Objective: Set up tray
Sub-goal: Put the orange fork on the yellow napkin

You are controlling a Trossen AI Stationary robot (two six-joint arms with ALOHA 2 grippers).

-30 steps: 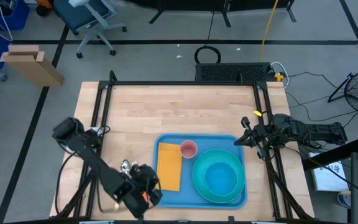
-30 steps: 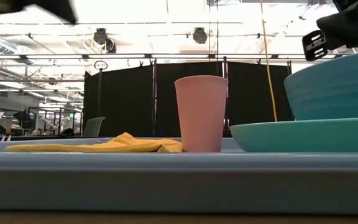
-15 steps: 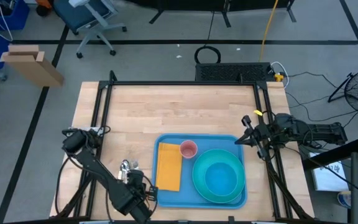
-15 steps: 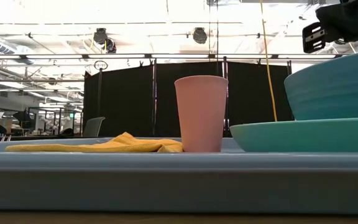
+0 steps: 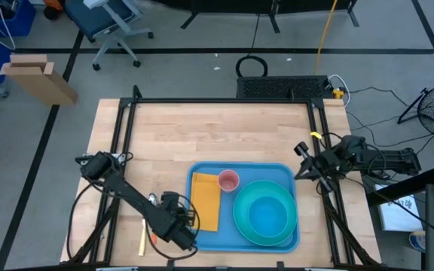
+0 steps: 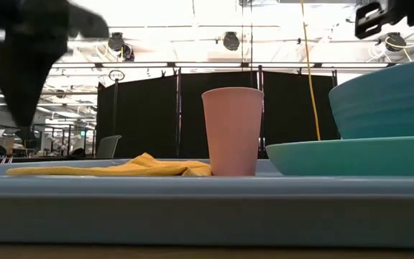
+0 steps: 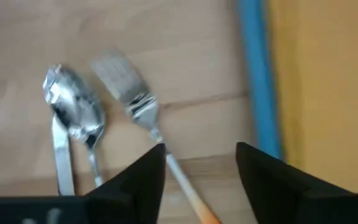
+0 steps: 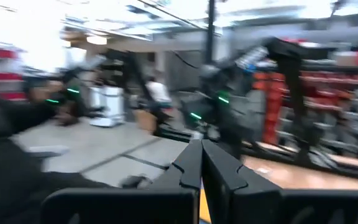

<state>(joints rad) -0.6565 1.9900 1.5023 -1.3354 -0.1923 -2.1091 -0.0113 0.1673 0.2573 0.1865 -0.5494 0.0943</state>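
The light-blue tray lies at the table's near middle. On it are a yellow napkin, a pink cup and a teal bowl on a teal plate. A fork and a spoon lie on the wood just left of the tray. My left gripper points down over them, open, with the fork's thin shaft on the table between its fingers. My right gripper waits shut at the table's right edge, off the table top.
Another piece of cutlery lies beside the spoon. A pale handle and an orange one show near the table's front edge. The tray's left rim runs close by my left gripper. Bare wood lies beyond the tray.
My left gripper has come down beside the tray's left edge, turning and tipping until it points down at the cutlery; it now shows as a dark shape in the low view. My right gripper has tipped upward a little.
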